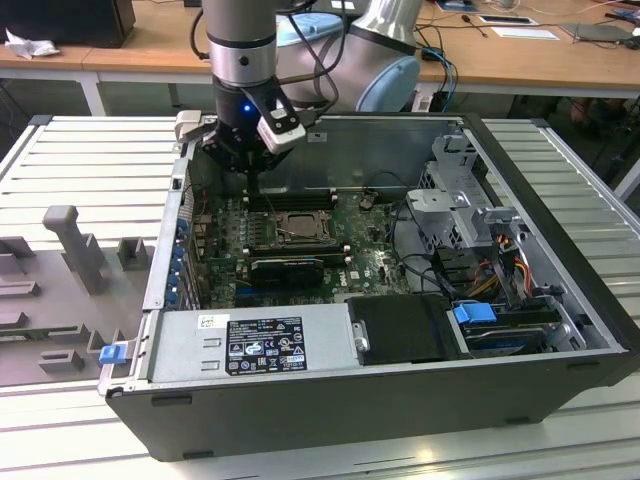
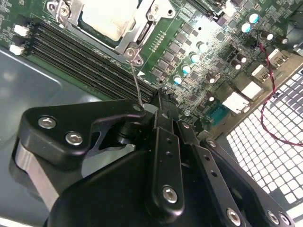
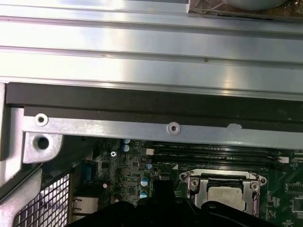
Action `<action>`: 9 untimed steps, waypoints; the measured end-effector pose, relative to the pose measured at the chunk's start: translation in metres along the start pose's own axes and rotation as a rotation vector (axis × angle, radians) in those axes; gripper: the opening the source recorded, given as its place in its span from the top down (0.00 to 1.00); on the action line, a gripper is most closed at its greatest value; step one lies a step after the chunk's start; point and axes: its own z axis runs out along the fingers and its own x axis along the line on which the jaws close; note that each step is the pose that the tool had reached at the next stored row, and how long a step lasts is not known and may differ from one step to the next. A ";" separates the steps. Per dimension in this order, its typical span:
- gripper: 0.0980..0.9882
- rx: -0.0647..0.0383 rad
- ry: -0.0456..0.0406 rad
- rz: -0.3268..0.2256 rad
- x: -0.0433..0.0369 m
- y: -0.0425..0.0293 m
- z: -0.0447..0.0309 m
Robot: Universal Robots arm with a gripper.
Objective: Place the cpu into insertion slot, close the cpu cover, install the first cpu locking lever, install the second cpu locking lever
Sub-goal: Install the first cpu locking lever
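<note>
slatted counter [image 1: 80, 150], open case [image 1: 400, 405]. cpu [image 2: 106, 19] seated, cpu cover [image 2: 140, 33] looks down. gripper [image 2: 152, 104] jaws clenched on locking lever [image 2: 135, 80]; lever step, probably wants steady hold.

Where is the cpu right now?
In both wrist views the cpu lies inside the cpu cover frame, next to the long black memory slots. In the exterior view its insertion slot sits on the green board.

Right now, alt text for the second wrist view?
The tip of the black gripper meets a thin locking lever. Behind it, the cpu sits under the closed cpu cover on the green motherboard.
</note>
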 end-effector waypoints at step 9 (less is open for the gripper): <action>0.99 0.000 0.0000 0.000 -0.0043 -0.0002 0.0000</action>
